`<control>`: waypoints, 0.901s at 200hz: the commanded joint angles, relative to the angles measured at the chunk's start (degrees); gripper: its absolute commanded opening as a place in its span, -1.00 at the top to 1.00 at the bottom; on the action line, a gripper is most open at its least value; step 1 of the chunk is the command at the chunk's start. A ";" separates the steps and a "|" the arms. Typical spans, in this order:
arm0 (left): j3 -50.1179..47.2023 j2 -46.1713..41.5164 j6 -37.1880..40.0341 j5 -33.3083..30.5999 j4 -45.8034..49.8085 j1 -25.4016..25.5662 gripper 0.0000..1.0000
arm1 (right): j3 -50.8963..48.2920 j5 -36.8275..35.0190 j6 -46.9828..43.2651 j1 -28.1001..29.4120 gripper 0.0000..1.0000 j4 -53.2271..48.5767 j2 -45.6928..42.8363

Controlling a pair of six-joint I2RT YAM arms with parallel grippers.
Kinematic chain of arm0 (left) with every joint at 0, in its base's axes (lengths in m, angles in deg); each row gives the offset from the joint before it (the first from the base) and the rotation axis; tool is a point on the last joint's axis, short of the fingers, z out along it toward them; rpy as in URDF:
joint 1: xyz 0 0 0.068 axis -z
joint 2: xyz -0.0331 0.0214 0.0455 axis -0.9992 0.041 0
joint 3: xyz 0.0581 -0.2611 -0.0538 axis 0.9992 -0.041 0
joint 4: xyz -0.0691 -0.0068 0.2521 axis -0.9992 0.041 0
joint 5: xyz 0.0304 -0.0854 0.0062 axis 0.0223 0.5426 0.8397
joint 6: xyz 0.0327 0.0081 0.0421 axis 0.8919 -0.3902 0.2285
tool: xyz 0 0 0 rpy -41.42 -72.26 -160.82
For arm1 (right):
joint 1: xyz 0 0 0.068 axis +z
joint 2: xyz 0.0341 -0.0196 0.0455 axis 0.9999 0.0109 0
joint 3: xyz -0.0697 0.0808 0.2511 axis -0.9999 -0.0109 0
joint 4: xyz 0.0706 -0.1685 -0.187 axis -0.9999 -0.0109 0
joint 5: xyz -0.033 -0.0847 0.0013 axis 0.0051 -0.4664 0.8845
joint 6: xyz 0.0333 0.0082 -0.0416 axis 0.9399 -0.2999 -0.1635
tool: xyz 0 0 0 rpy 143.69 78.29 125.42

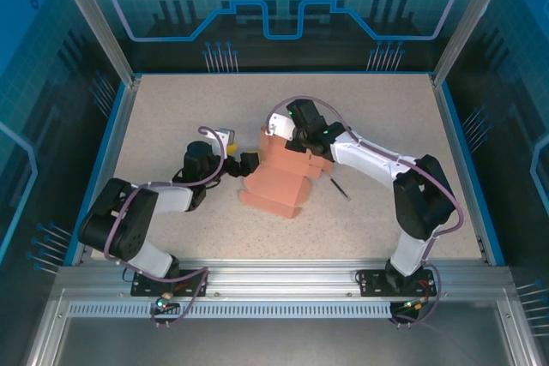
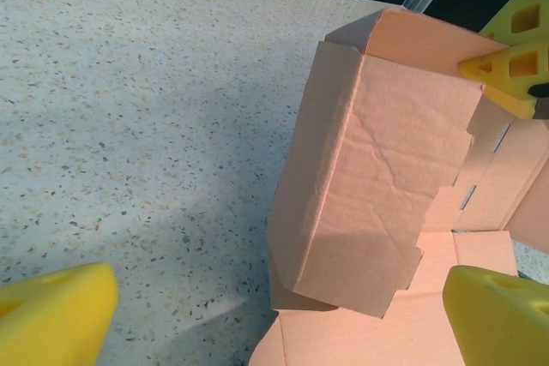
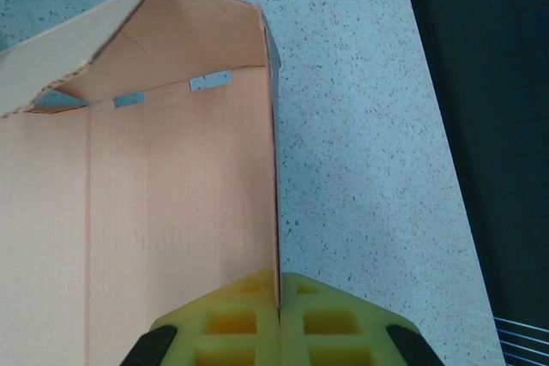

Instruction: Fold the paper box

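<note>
The paper box [image 1: 276, 182] is salmon-pink cardboard, partly folded, at the middle of the table. One wall stands upright and its flaps lie flat toward the front. My right gripper [image 3: 279, 291] is shut on the top edge of that upright wall [image 3: 171, 195], reaching in from the right side. My left gripper [image 2: 281, 297] is open wide, its yellow fingers [image 2: 56, 315] spread on either side of the lower corner of the raised panel [image 2: 377, 186], without touching it. In the top view it sits just left of the box [image 1: 245, 163]. The right gripper's yellow fingers [image 2: 510, 62] pinch the panel's top.
A thin dark pen-like stick [image 1: 340, 188] lies on the speckled table [image 1: 171, 109] just right of the box. Blue-edged walls enclose the table. Open tabletop stretches left and behind the box.
</note>
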 commanded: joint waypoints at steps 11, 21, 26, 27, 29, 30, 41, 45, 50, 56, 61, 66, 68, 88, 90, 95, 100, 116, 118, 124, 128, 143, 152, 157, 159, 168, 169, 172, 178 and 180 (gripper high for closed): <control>-0.25 -1.54 0.37 -1.27 1.42 -0.22 -0.97 | 0.18 -1.12 0.16 0.62 1.00 0.62 0.39; 0.44 -1.19 1.37 -1.21 2.86 0.34 -0.98 | 0.54 -0.91 0.33 0.71 1.00 0.06 0.49; 0.97 -1.03 2.13 -1.23 3.78 0.83 -0.97 | 0.74 -0.94 0.33 0.71 1.00 -0.18 0.56; 1.08 -1.02 2.20 -1.36 3.98 0.95 -0.97 | 0.71 -0.91 0.33 0.71 1.00 -0.21 0.61; 1.27 -0.87 2.54 -1.52 4.29 1.21 -0.98 | 0.79 -0.89 0.33 0.73 1.00 -0.23 0.64; 1.41 -0.81 2.72 -1.68 4.54 1.31 -0.97 | 0.78 -0.89 0.33 0.72 1.00 -0.24 0.65; 3.00 -0.29 4.26 -3.49 6.92 2.66 -0.98 | 1.07 -0.89 0.36 0.81 1.00 -0.56 0.79; 3.54 0.02 4.62 -3.88 7.48 3.12 -0.98 | 1.16 -0.81 0.41 0.89 1.00 -0.65 0.77; 4.17 0.40 4.90 -4.30 7.86 3.58 -0.98 | 1.33 -0.80 0.50 0.86 1.00 -0.80 0.88; 4.97 0.98 5.17 -4.84 8.13 4.06 -0.98 | 1.44 -0.73 0.50 0.89 1.00 -0.92 0.91; 5.67 1.54 5.26 -5.19 8.38 4.44 -0.98 | 1.45 -0.65 0.50 0.98 1.00 -1.03 0.84; 6.27 2.00 5.42 -5.56 8.49 4.79 -0.97 | 1.54 -0.67 0.52 1.02 1.00 -1.10 0.90; 6.52 2.15 5.52 -5.72 8.56 4.90 -0.98 | 1.53 -0.64 0.53 0.99 1.00 -1.11 0.87; 9.48 4.42 6.30 -7.64 10.22 6.10 -0.98 | 1.79 -0.49 0.76 1.00 1.00 -1.56 0.85; 9.81 4.69 6.42 -7.93 10.62 6.25 -0.98 | 1.77 -0.44 0.77 0.94 1.00 -1.62 0.81; 10.73 5.29 6.72 -8.66 11.41 6.48 -0.98 | 1.74 -0.37 0.85 0.97 1.00 -1.64 0.79; 11.49 5.85 7.01 -9.20 11.96 6.72 -0.98 | 1.72 -0.36 0.81 0.93 1.00 -1.65 0.81; 13.06 7.14 7.11 -11.99 13.16 6.95 -0.98 | 1.53 -0.43 0.86 0.95 1.00 -1.65 0.81; 13.08 7.22 7.18 -12.31 13.26 6.91 -0.97 | 1.48 -0.49 0.85 0.96 1.00 -1.65 0.80; 13.05 7.22 7.20 -13.32 13.26 6.87 -0.97 | 1.40 -0.64 0.77 0.93 1.00 -1.61 0.76; 12.99 7.08 7.29 -14.10 13.16 6.86 -0.97 | 1.45 -0.70 0.69 0.91 1.00 -1.60 0.74; 12.53 6.50 7.55 -14.89 13.65 6.44 -0.96 | 1.03 -1.34 0.29 0.88 1.00 -1.09 0.45; 12.19 6.16 7.51 -14.71 13.94 6.02 -0.92 | 0.65 -2.29 -0.14 0.97 1.00 -0.18 0.32; 11.98 5.98 7.36 -14.40 14.09 5.82 -0.90 | 0.19 -2.76 -0.49 1.06 1.00 0.65 0.11; 11.89 5.89 7.37 -14.30 14.09 5.70 -0.89 | -0.02 -2.91 -0.58 1.10 1.00 0.99 0.01; 11.36 5.61 7.31 -13.43 13.95 5.47 -0.88 | -0.92 -3.34 -0.98 1.30 1.00 2.56 -0.46; 11.33 5.59 7.34 -13.35 13.99 5.46 -0.87 | -1.00 -3.39 -0.98 1.31 1.00 2.74 -0.52; 11.19 5.50 7.27 -13.06 13.87 5.41 -0.87 | -1.20 -3.40 -1.07 1.39 1.00 3.16 -0.62; 10.91 5.36 7.14 -12.58 13.72 5.37 -0.86 | -1.66 -3.64 -1.24 1.58 1.00 3.88 -0.83; 10.81 5.32 7.12 -12.31 13.71 5.37 -0.87 | -1.69 -3.82 -1.30 1.63 1.00 4.06 -0.84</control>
